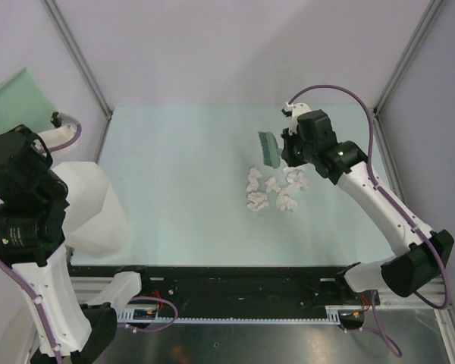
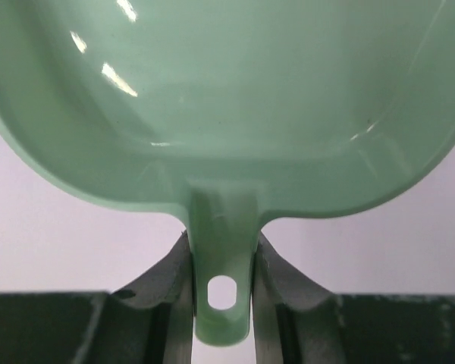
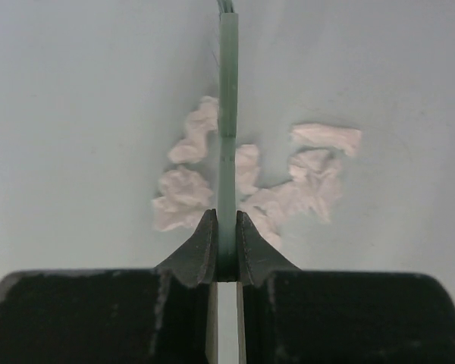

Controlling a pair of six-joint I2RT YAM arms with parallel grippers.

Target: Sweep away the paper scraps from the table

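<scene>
So, the sweep itself looks about to start, not yet done: the right gripper (image 3: 227, 231) has its fingers pinched tight on the thin handle of a green brush (image 1: 270, 149), which hangs at the far side of the paper scraps (image 1: 275, 189). In the wrist view, wads show on both sides of the brush's edge. Can't tell whether the bristles touch the table (image 1: 174, 174). The left gripper (image 2: 222, 254) is clamped on the stub handle of a green dustpan (image 2: 227, 114), held up at the far left, past the table edge & well apart from the pile, near a white bin (image 1: 95, 208). Next move, prob: the pan has to come down w/ its lip flat on the table just beside the pile, opposite the brush, then the brush drags the scraps in. W/out the pan in place, a stroke would likely only scatter them. Scraps: several small crumpled white wads, bunched in one loose cluster right of centre, some touching, none in the pan. They look light & springy, so I'd guess a slow, low stroke suits them better than a flick
</scene>
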